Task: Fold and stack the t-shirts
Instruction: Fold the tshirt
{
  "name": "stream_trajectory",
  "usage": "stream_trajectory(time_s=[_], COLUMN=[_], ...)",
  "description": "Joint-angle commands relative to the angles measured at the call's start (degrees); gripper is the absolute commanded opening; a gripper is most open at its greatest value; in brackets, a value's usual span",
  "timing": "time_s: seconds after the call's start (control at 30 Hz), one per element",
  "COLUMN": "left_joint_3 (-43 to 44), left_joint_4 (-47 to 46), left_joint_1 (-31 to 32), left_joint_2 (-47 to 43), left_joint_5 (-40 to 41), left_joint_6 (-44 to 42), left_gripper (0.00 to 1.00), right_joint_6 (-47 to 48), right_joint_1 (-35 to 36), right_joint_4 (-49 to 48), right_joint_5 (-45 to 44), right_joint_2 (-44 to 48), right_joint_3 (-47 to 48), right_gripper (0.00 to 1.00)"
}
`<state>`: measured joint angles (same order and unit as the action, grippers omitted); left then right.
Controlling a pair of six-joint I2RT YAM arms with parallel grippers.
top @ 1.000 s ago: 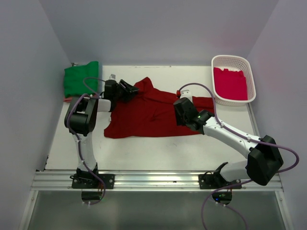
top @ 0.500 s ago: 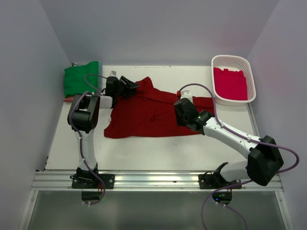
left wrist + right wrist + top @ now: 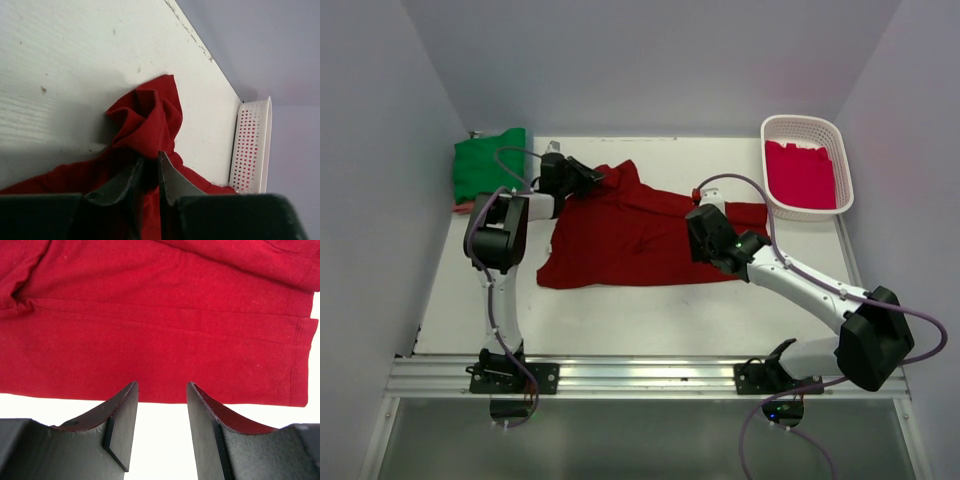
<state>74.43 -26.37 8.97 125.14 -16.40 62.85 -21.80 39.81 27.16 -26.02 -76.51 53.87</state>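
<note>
A large dark red t-shirt (image 3: 620, 235) lies spread on the white table, with a bunched sleeve at its far left. My left gripper (image 3: 588, 180) is shut on that bunched cloth; in the left wrist view the jaws (image 3: 150, 162) pinch the dark red t-shirt (image 3: 147, 117). My right gripper (image 3: 705, 238) is open and low over the shirt's right part. In the right wrist view its fingers (image 3: 161, 386) straddle the shirt's hem edge (image 3: 165, 365), holding nothing. A brighter crimson-pink shirt (image 3: 800, 172) lies in the basket. A folded green shirt (image 3: 490, 163) sits at the far left.
The white lattice basket (image 3: 840, 150) stands at the far right corner; it also shows in the left wrist view (image 3: 250, 145). A sliver of salmon-pink cloth (image 3: 463, 207) shows under the green shirt. Grey walls close in the table on three sides.
My left gripper has closed on the bunched sleeve and shifted slightly toward the far left. My right gripper has barely moved over the shirt.
</note>
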Motion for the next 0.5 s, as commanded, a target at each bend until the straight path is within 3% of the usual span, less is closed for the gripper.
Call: stream_trajectory(time_s=[0.0,0.13,0.3,0.47], left_joint_3=[3.8,6.9,7.6,5.6], left_joint_4=[0.6,1.6,2.5,6.0], left_joint_1=[-1.1,-1.5,-2.4,-4.0], left_joint_2=[1.5,1.8,-0.9,-8.1], left_joint_5=[0.1,-1.1,-2.3,-0.6], left_joint_6=[-3.1,-5.8,-9.3,-13.9], left_gripper=[0.17,0.00,0.00,0.00], right_joint_6=[-0.2,-1.7,-6.3,-7.9], right_joint_1=[-0.5,-1.1,-4.0,-8.5], right_joint_4=[-0.6,0.0,0.4,-1.0], right_joint_5=[-2.1,-5.1,-11.8,-12.2], right_joint_2=[2.3,3.2,6.1,6.2], right_joint_3=[-0.7,-0.8,-1.8,-1.8], right_gripper=[0.47,0.44,0.40,0.41])
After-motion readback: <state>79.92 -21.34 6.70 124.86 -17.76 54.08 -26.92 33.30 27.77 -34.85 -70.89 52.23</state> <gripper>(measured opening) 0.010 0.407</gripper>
